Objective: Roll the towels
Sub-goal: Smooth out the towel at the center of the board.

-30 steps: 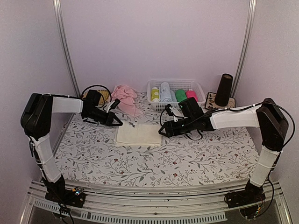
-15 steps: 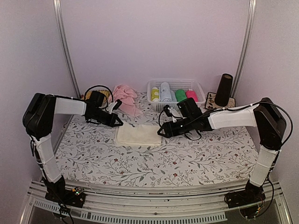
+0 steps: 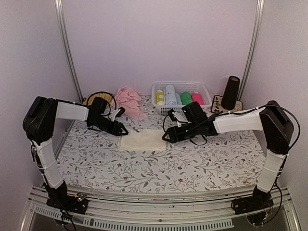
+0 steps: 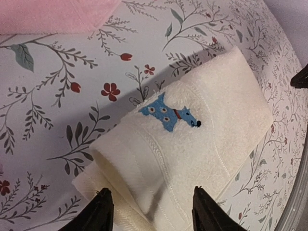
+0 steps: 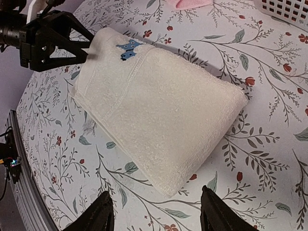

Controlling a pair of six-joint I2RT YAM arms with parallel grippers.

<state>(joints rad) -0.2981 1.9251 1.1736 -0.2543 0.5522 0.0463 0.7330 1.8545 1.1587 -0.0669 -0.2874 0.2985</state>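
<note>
The cream towel [image 3: 143,139] lies folded flat on the flowered table cover, with a blue dog patch [image 4: 169,112] near one corner. My left gripper [image 3: 124,130] is at its left end, open, its fingertips [image 4: 103,211] straddling the doubled-over edge [image 4: 153,211] without pinching it. My right gripper [image 3: 166,137] is open at the towel's right end, and the towel's near corner [image 5: 171,185] lies just ahead of the gap between its fingers [image 5: 156,215]. The pink towel [image 3: 129,101] lies crumpled at the back, left of the basket.
A white basket [image 3: 206,94] at the back holds several coloured towel rolls. A black cone [image 3: 231,91] stands to its right on a small mat. A yellow woven item [image 3: 99,92] lies at the back left, behind the left arm.
My left gripper has gone from shut to open and has dropped slightly toward the cream towel's left end. The right gripper has barely moved and stayed open.
</note>
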